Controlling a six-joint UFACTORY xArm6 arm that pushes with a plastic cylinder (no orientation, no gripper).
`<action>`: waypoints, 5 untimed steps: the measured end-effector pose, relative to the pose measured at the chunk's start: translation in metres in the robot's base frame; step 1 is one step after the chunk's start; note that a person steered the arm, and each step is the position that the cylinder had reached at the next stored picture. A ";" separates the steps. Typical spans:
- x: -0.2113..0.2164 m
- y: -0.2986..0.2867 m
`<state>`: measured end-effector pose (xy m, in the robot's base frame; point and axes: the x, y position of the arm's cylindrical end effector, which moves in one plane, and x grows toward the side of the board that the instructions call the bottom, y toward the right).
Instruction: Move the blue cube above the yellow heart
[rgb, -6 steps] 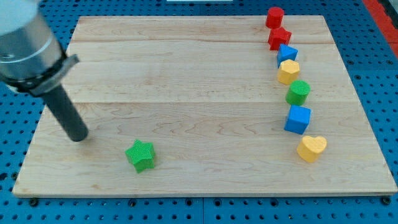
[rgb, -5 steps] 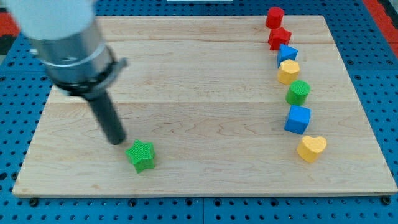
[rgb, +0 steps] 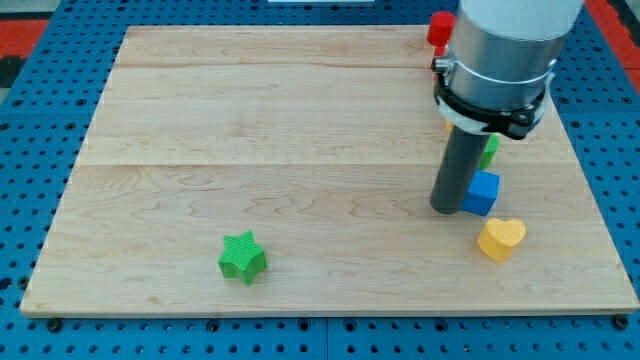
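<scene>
The blue cube (rgb: 483, 192) sits at the board's right side, just above and left of the yellow heart (rgb: 501, 238). My tip (rgb: 446, 207) rests on the board right against the cube's left side. The arm's grey body hides the blocks higher up in the right-hand column.
A green star (rgb: 243, 257) lies at the lower left of the wooden board (rgb: 250, 120). A red block (rgb: 438, 26) peeks out at the top right, and a green block (rgb: 489, 148) shows partly behind the arm.
My tip has swept from the board's left side across to the right, ending beside the blue cube. The green star has shifted slightly right and down.
</scene>
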<state>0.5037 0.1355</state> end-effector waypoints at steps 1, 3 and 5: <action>0.000 0.003; 0.000 0.006; 0.018 0.039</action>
